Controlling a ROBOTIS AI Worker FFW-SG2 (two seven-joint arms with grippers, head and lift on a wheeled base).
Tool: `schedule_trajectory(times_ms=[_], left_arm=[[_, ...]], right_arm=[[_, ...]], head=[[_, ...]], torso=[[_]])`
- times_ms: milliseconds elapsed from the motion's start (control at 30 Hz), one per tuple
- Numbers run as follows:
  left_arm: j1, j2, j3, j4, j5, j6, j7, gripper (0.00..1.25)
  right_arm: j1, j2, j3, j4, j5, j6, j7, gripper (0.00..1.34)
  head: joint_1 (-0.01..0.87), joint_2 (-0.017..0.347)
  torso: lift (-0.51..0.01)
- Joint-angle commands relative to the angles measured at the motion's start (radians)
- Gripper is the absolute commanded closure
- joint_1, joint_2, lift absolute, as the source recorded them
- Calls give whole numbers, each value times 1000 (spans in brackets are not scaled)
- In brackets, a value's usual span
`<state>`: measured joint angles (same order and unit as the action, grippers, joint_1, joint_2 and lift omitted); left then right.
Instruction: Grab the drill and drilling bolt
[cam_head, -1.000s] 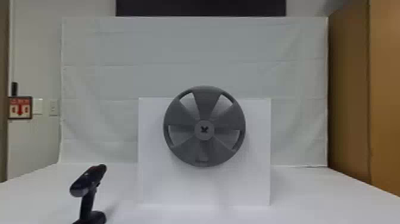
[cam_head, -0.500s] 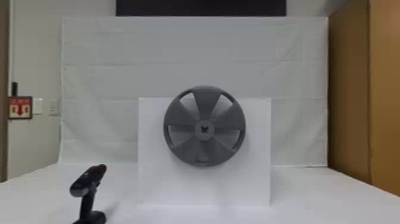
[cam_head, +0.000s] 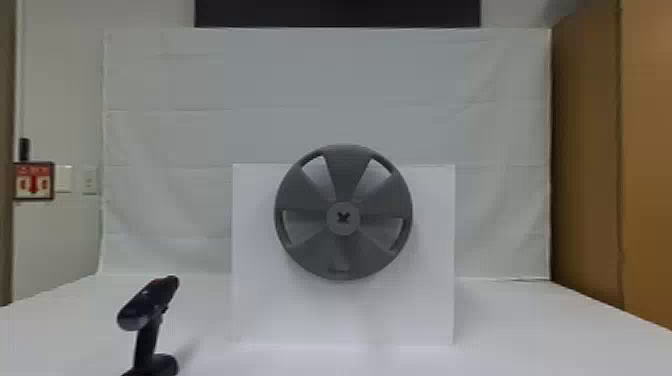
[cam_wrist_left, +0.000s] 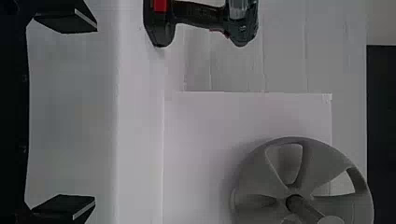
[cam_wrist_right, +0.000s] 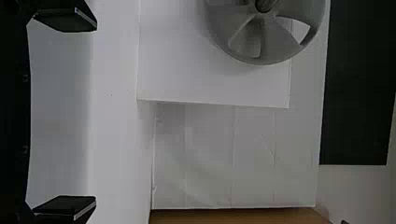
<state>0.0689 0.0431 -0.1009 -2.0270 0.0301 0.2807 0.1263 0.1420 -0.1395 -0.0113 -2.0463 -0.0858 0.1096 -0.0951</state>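
The black drill (cam_head: 147, 315) stands upright on its base at the left of the table in the head view. In the left wrist view the drill (cam_wrist_left: 201, 15) shows at the top edge, beyond the fingers and apart from them. My left gripper (cam_wrist_left: 65, 113) is wide open with nothing between its fingers. My right gripper (cam_wrist_right: 65, 112) is likewise open and holds nothing. A dark cross-shaped bolt spot (cam_head: 343, 217) marks the hub of the grey wheel (cam_head: 345, 260), which is mounted on a white panel.
The white panel (cam_head: 280, 320) stands upright mid-table, with the wheel jutting from its front. A white cloth backdrop (cam_head: 320, 75) hangs behind. Brown boards (cam_head: 585, 165) rise along the right side of the white table (cam_head: 550, 340).
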Motion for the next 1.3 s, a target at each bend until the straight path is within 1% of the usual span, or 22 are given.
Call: schedule_trajectory(times_ms=[0,233,367,433,533,833,933,967,1000,1033,1067,1100,1167,1200,1267], left_arm=[[-1,3,0,1,-15,0,1,-2],[3,1,27,-4,-22,-8,1,-2],[11,-5,44,-24,-47,-9,1,-2],[17,-11,55,-29,-44,-9,1,-2],[22,-12,61,-30,-44,-8,1,-2],[14,-12,50,-29,-50,-3,1,-2],[12,-12,53,-30,-35,12,-1,-2],[9,-11,61,-30,-21,12,-7,-2],[3,-2,58,-30,-25,12,-11,-2],[5,12,55,-30,-35,12,-10,-2],[11,15,61,-30,-19,12,-10,-2],[17,14,70,-29,-4,12,-10,-2],[19,4,73,-29,-19,12,-8,-2],[19,-3,73,-29,-33,12,-8,-2],[22,-15,84,-22,-21,14,-8,-2]], right_arm=[[-2,-5,2,0,0,5,0,-2],[-1,6,-18,-2,8,5,0,-2],[8,17,-32,-5,9,5,0,-2],[11,21,-38,-8,14,5,0,-2],[16,24,-42,-8,14,4,0,-2],[18,23,-45,-11,18,4,0,-2],[11,29,-41,-11,21,4,0,-2],[8,32,-38,-9,20,5,0,-2],[2,35,-41,-8,21,5,2,-2],[2,28,-38,-9,23,1,2,-2],[4,17,-30,-9,24,-4,0,-2],[4,8,-27,-9,26,-5,-3,-2],[8,3,-32,-9,24,-11,-18,-2],[18,11,-42,-9,28,-25,-26,-2],[21,31,-64,-6,37,-28,-29,-2]], head=[[-15,51],[-15,51],[-15,51],[-15,51],[-15,51],[-15,51],[-15,51],[-15,51],[-15,51],[-15,51],[-15,51],[-15,51],[-15,51],[-15,51],[-15,51]], torso=[[-398],[-398],[-398],[-398],[-398],[-398],[-398],[-398],[-398],[-398],[-398],[-398],[-398],[-398],[-398]])
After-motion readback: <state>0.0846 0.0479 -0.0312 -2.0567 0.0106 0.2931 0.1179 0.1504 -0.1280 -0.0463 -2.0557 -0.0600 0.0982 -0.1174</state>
